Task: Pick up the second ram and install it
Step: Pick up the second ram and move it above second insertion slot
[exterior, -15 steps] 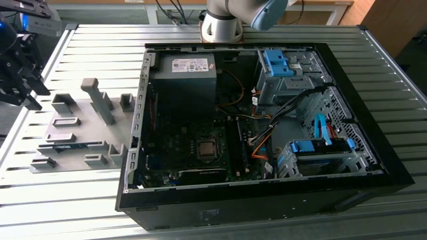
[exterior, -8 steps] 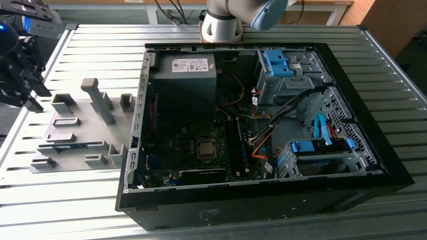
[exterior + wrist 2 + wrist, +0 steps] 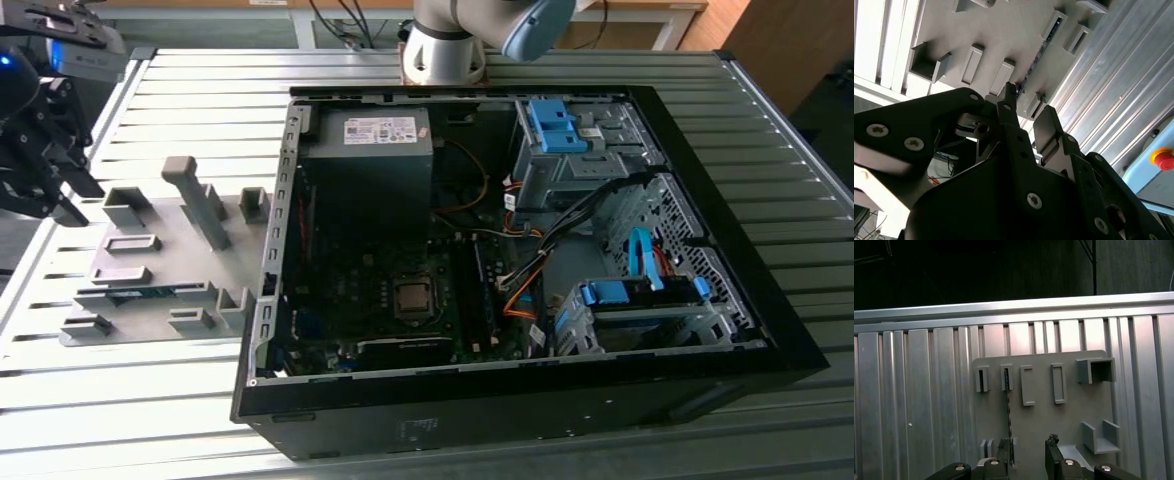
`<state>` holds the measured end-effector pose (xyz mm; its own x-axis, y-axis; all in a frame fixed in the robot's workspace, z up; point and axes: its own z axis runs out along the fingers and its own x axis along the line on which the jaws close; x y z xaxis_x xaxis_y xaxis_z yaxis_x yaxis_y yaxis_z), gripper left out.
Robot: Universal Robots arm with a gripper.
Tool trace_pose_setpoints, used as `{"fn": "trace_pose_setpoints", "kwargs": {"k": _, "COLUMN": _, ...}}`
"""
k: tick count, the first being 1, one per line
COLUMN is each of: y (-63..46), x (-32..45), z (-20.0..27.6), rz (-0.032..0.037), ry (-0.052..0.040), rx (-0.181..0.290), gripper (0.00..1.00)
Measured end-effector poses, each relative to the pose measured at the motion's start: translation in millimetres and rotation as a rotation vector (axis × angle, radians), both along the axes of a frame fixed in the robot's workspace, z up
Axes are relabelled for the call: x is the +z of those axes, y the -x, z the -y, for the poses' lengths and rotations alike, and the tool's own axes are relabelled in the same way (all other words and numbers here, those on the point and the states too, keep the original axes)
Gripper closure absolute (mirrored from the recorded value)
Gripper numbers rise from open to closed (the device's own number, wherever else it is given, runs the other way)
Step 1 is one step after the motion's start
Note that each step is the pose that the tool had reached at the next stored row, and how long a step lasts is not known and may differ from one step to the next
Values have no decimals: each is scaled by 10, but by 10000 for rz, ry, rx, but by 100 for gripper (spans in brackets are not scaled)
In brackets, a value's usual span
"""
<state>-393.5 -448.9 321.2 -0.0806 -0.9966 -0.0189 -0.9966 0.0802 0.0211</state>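
Note:
The second ram [image 3: 139, 292] is a thin blue board standing on edge in a slot of the grey holder plate [image 3: 160, 225], at the exterior view's left. In the first wrist view the ram [image 3: 1009, 420] appears as a narrow dark strip running up and down the holder plate [image 3: 1054, 425]. In the second wrist view the ram [image 3: 1043, 46] shows its edge in the slot. My black gripper [image 3: 60, 200] hangs above the table, beyond the plate's far left corner. Its fingers are open and hold nothing [image 3: 1027, 452], [image 3: 1026, 112].
An open black computer case [image 3: 534, 400] lies in the middle of the ribbed metal table [image 3: 747, 120], with the motherboard [image 3: 400, 300] and blue drive clips [image 3: 627, 295] inside. The arm's base [image 3: 447, 45] stands behind the case. A red stop button [image 3: 1162, 157] is off the table.

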Motion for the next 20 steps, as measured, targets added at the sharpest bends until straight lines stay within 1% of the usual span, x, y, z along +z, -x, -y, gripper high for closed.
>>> {"fn": "trace_pose_setpoints", "kwargs": {"k": 4, "y": -1, "x": -48, "z": 6, "rz": 0, "ry": 10, "rx": 2, "gripper": 58}}
{"fn": "trace_pose_setpoints", "kwargs": {"k": 9, "y": 0, "x": -94, "z": 32, "rz": 1, "ry": 10, "rx": 1, "gripper": 58}}
{"fn": "trace_pose_setpoints", "kwargs": {"k": 16, "y": -1, "x": -97, "z": 33, "rz": 0, "ry": 11, "rx": 1, "gripper": 58}}
{"fn": "trace_pose_setpoints", "kwargs": {"k": 20, "y": 0, "x": -112, "z": 37, "rz": 1, "ry": 10, "rx": 1, "gripper": 58}}
